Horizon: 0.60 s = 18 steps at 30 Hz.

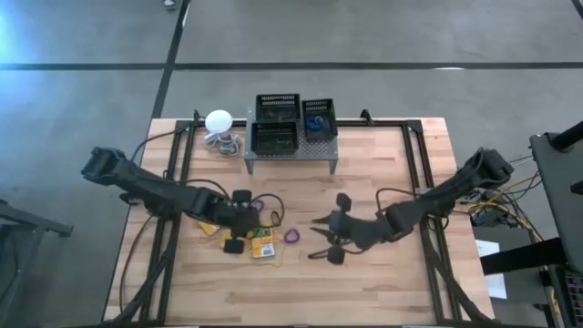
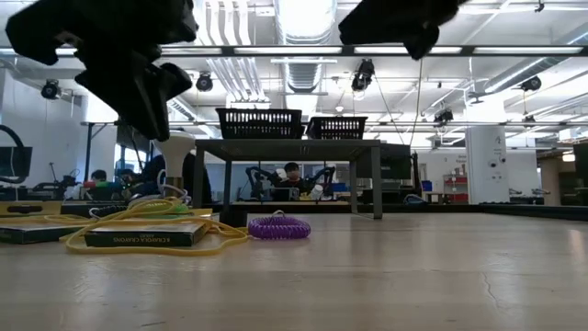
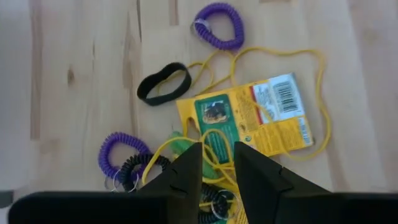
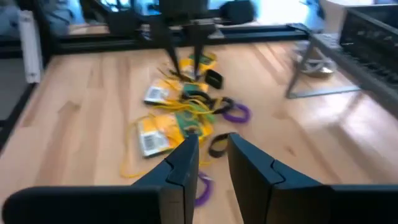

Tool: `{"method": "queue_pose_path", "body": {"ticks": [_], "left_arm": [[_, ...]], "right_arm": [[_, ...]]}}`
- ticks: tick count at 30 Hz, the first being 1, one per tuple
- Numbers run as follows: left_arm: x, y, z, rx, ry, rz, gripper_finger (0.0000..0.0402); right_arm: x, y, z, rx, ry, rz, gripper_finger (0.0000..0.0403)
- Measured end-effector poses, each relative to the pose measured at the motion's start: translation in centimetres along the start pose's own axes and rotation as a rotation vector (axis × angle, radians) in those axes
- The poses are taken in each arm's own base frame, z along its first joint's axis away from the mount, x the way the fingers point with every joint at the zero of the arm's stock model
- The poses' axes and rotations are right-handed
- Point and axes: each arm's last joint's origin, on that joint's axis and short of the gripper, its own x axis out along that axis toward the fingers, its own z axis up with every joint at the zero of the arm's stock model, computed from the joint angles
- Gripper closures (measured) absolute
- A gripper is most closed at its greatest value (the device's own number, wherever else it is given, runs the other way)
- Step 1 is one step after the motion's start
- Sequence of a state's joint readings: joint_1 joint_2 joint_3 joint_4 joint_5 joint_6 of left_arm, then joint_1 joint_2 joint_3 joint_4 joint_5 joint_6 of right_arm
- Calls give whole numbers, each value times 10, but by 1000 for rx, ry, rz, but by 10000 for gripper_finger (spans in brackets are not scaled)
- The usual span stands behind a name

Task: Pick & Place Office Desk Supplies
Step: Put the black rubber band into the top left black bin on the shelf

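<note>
A pile of supplies lies left of the table's middle: a yellow-and-green flat box, another box, purple coil rings, a black band and thin yellow rubber bands looped over them. My left gripper hovers open above the pile, over the box's green end. My right gripper hangs open to the right of the pile, facing it. Black mesh trays sit on the stand; one holds a blue ring.
The grey perforated stand stands at the table's far edge, its legs on the wood. A white ball with a coiled cord lies to its left. Bare wood stretches along the near edge and on the right half. People sit in the room behind.
</note>
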<state>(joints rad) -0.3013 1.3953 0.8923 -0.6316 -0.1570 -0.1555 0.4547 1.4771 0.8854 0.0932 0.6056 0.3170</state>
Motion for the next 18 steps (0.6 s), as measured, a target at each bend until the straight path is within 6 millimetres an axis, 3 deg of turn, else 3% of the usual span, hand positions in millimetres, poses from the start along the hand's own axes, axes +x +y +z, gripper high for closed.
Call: {"method": "queue_pose_path", "body": {"ticks": [8,18], "left_arm": [[22,-4,0,15,72,-107,286],[61,9,23,-157,38,-84,216]], "right_arm": [[5,-6,-22,36,-23,-1,337],[7,-9,-21,42,-29,-9,338]]}}
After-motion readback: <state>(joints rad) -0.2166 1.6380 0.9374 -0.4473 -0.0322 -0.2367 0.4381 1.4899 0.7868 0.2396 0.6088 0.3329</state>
